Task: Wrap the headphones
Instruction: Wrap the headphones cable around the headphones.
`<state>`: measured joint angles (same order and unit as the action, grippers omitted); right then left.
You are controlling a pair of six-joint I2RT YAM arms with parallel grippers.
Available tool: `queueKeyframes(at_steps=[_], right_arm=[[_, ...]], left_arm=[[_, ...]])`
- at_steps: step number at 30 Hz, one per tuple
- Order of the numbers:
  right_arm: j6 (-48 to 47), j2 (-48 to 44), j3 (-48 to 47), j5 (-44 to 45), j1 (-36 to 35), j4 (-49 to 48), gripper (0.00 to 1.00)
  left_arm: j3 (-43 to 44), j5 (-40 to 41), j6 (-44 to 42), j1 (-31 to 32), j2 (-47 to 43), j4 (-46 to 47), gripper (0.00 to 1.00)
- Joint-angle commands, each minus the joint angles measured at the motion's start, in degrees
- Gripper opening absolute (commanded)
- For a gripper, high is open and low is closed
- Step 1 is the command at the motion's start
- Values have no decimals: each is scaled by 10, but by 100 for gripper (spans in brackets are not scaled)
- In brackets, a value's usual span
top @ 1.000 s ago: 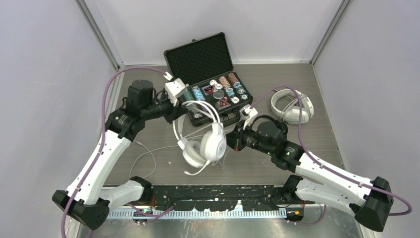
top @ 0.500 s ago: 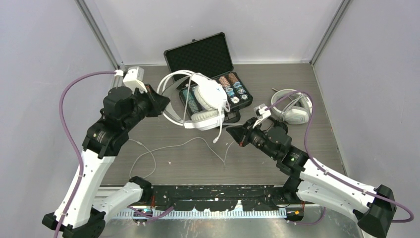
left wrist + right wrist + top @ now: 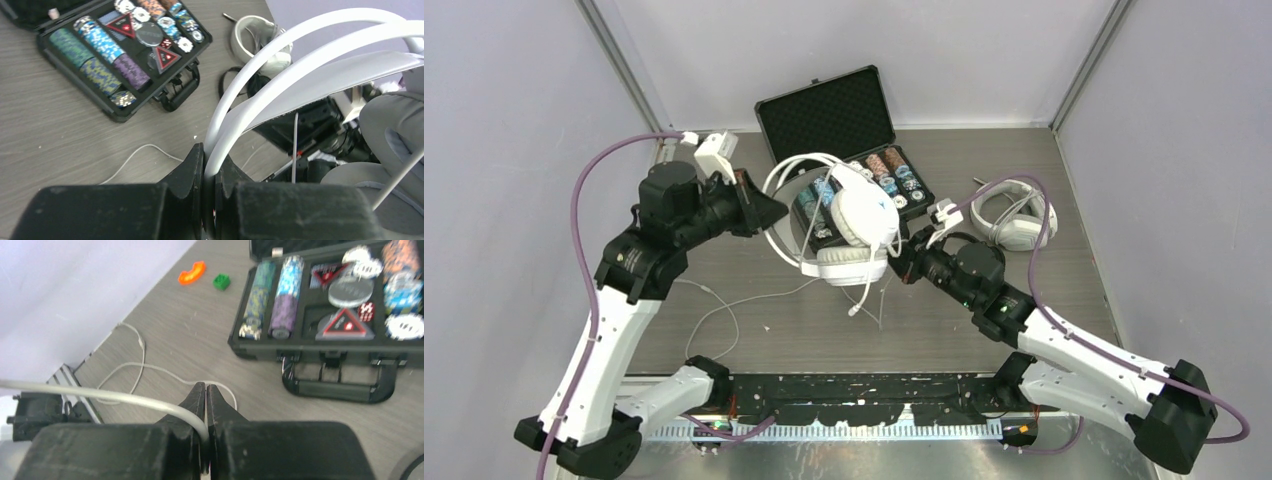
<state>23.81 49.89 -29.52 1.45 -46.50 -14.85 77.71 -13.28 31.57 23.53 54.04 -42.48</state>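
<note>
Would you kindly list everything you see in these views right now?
white headset with mic: one, white, held above table centre
cord: one, white, trailing onto table
over-ear headphones: one pair, white-grey, far right
poker chip case: one, black, open, far centre
curved piece: one, orange, near a wall
block: one, green, beside it
table: one, grey wood-grain
left claw: black, shut on headset band
right claw: black, shut on cord

The grey table (image 3: 724,250) bears an open chip case (image 3: 826,115), a white-grey headset (image 3: 1014,218) and a loose cord (image 3: 764,298).
</note>
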Motion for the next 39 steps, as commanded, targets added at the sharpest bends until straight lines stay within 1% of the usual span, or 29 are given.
queueKeyframes(at_steps=[1,3,6,7,8,11,14,16,18,20,22,23,24,25,28,31,36,39], right_arm=[[-48,6,-70,16,33,11,9],[-50,15,-79,6,45,16,9],[-47,18,-81,-6,60,10,9],[-43,18,-82,-7,65,8,9],[-40,19,-85,-27,71,9,9],[-36,19,-100,-55,84,27,9],[-36,19,-116,-78,91,56,10],[-31,18,-129,-102,93,80,9],[-21,16,-146,-140,94,126,8],[1,12,-166,-167,94,174,7],[39,7,-173,-197,94,202,6],[55,5,-174,-214,94,208,6],[73,3,-175,-234,94,211,5],[90,3,-174,-250,94,209,6],[144,5,-171,-293,93,195,6],[176,18,-181,-327,94,199,7],[226,29,-191,-323,94,197,6],[285,36,-173,-328,95,136,10]], left_arm=[[79,-146,-77,-2,23,-23,0],[87,-192,-78,-4,35,-22,0],[78,-271,-71,-5,40,8,0],[77,-287,-75,-5,40,10,0],[78,-300,-89,-5,41,3,0],[89,-317,-168,-6,42,-42,0],[73,-335,-301,-6,30,-76,0],[59,-298,-374,-5,27,-103,0],[62,-256,-432,-5,38,-140,0],[58,-242,-510,-5,52,-170,0],[28,-223,-605,-5,50,-162,0],[8,-212,-634,-5,47,-151,0],[-8,-201,-682,-5,45,-136,0],[-23,-193,-707,-5,47,-122,0],[-35,-184,-756,-4,65,-97,0],[-35,-165,-798,2,80,-82,0],[-40,-87,-853,13,91,-36,0],[-43,-55,-867,18,92,-8,0]])
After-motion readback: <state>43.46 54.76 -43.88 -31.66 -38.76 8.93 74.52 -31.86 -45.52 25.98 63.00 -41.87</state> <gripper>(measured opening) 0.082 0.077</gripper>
